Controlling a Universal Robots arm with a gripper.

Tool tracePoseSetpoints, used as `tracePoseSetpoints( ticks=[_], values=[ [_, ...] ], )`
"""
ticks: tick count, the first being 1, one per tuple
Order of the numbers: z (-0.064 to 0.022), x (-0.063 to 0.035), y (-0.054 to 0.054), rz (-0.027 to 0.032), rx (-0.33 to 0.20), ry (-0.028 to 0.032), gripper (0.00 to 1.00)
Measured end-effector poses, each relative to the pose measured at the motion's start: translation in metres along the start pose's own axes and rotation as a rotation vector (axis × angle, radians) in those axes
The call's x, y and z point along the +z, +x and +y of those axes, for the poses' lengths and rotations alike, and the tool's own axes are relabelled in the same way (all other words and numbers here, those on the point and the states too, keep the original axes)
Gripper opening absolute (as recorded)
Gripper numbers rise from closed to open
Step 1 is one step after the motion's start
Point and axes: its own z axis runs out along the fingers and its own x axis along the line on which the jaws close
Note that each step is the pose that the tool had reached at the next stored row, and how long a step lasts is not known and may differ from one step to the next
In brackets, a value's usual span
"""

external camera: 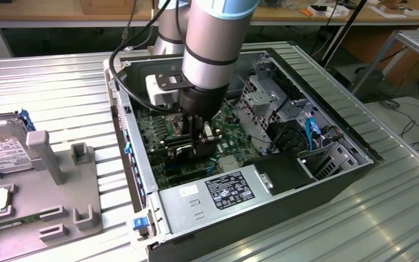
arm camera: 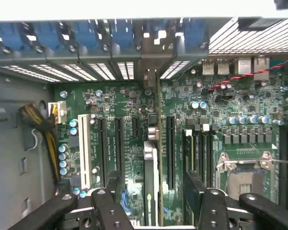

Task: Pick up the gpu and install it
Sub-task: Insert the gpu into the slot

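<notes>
Gpu [arm camera: 151, 179] stands edge-on in its motherboard [arm camera: 230, 103] slot — your gripper [arm camera: 153, 211] straddles it, jaws wide, not clamping; installation looks essentially done.

Open case [external camera: 195, 218] on table [external camera: 384, 218], gripper [external camera: 197, 143] down inside over motherboard [external camera: 155, 131].

Seen in wrist view: gpu [arm camera: 151, 172] standing on edge in a slot, between the spread fingers [arm camera: 113, 206] — apart from both. At exterior view's left of case, a fixture [external camera: 57, 180] with hard drive [external camera: 2, 147] on it. Inside case: power supply [external camera: 217, 191] at near end, drive cage [external camera: 268, 98] toward exterior view's right.
</notes>
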Motion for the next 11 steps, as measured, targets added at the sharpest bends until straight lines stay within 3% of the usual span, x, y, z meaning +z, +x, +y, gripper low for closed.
tracePoseSetpoints(
  ticks=[4, 7, 9, 10, 11],
  values=[
    [0.0004, -0.0226, -0.001, 0.0002, 0.001, 0.0002, 0.65],
    [0.0004, -0.0237, -0.001, -0.0005, 0.001, 0.0002, 0.64],
    [0.0004, -0.0237, -0.001, -0.0010, 0.001, 0.0003, 0.44],
    [0.0004, -0.0237, -0.001, -0.0011, 0.001, 0.0002, 0.44],
    [0.0004, -0.0237, -0.001, -0.0013, 0.001, 0.0002, 0.32]
  ],
)
